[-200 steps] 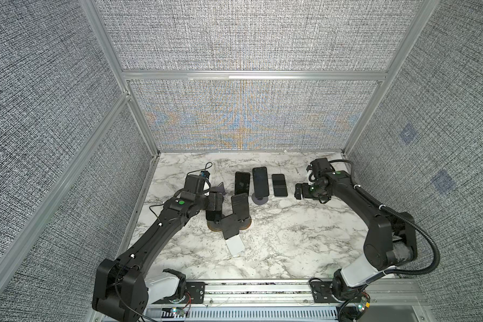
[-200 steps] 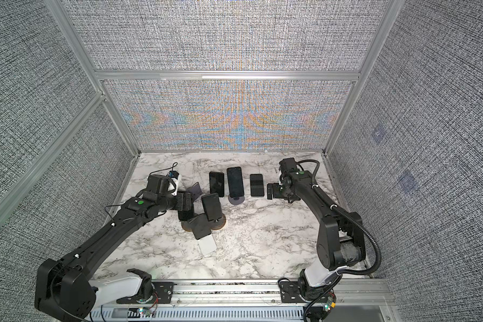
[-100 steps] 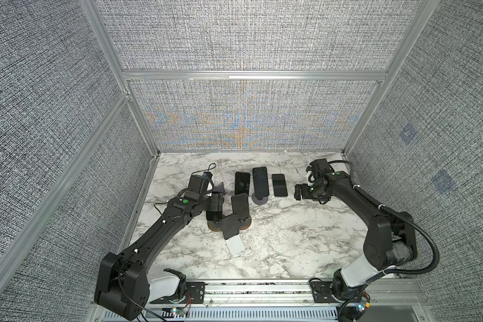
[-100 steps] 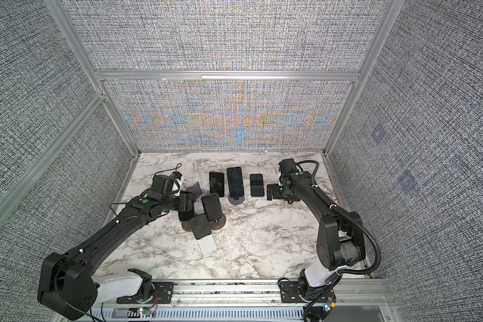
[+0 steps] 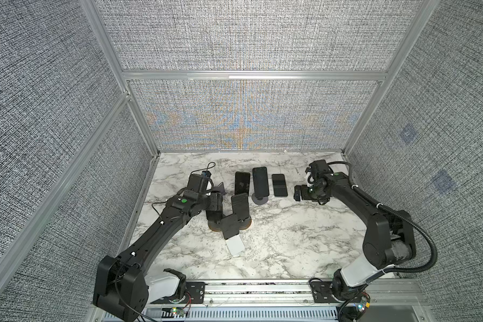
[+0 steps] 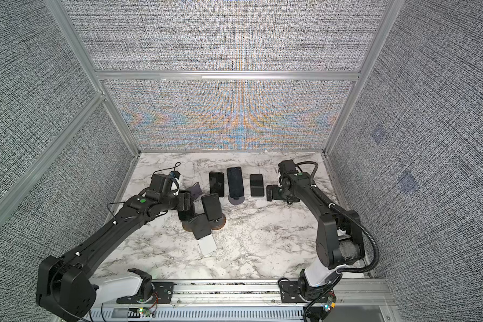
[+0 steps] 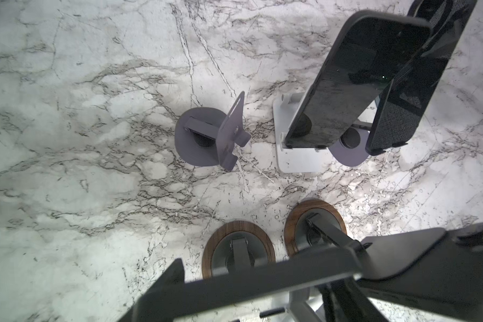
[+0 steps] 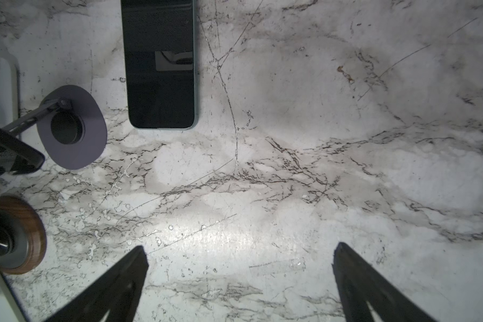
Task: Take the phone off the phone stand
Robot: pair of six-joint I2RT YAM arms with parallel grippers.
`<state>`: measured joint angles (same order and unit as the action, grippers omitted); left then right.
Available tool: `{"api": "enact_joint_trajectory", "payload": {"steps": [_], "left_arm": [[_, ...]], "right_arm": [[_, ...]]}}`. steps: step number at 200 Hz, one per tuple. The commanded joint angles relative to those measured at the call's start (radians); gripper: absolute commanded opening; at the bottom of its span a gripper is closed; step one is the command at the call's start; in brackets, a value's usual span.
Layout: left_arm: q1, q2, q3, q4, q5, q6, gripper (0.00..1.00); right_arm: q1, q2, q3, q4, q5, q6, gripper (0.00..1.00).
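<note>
Several dark phones rest on stands. My left gripper (image 5: 214,207) (image 6: 185,203) is shut across the width of one phone (image 5: 214,216) (image 7: 248,281). That phone leans on the left wood-rimmed phone stand (image 5: 213,227) (image 7: 236,251). In the left wrist view the phone's edge runs across the picture, with one fingertip (image 7: 176,269) against its end. The other finger is hidden behind it. My right gripper (image 5: 297,193) (image 8: 240,248) hangs open over bare marble, with nothing between its fingers.
Close on the right stands a second wood-rimmed stand (image 5: 243,223) with a phone, and a white stand (image 5: 236,245) in front. Behind are an empty purple stand (image 7: 207,136), two more phones on stands (image 5: 241,182) (image 5: 260,181), and a flat phone (image 5: 279,185) (image 8: 161,64).
My left gripper's jaws have narrowed onto the phone on the left wood-rimmed stand. The right arm has not moved.
</note>
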<state>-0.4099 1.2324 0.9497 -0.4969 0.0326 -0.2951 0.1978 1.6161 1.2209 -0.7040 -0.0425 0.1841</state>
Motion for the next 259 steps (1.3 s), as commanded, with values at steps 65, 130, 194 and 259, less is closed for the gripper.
{"api": "enact_joint_trajectory", "payload": {"steps": [65, 130, 194, 259], "left_arm": [[0.002, 0.01, 0.117, -0.066, -0.087, 0.017, 0.63], [0.021, 0.104, 0.381, -0.228, -0.01, 0.073, 0.6], [0.039, 0.175, 0.656, -0.348, 0.153, 0.092, 0.56], [0.036, 0.202, 0.682, -0.24, 0.543, 0.004, 0.54]], "right_arm": [[0.004, -0.009, -0.003, 0.008, -0.032, -0.022, 0.99], [0.059, -0.091, 0.038, -0.015, -0.118, -0.105, 0.99], [0.247, -0.263, 0.154, 0.004, -0.308, -0.267, 0.98], [0.457, -0.216, 0.256, 0.287, -0.482, -0.21, 0.91]]}}
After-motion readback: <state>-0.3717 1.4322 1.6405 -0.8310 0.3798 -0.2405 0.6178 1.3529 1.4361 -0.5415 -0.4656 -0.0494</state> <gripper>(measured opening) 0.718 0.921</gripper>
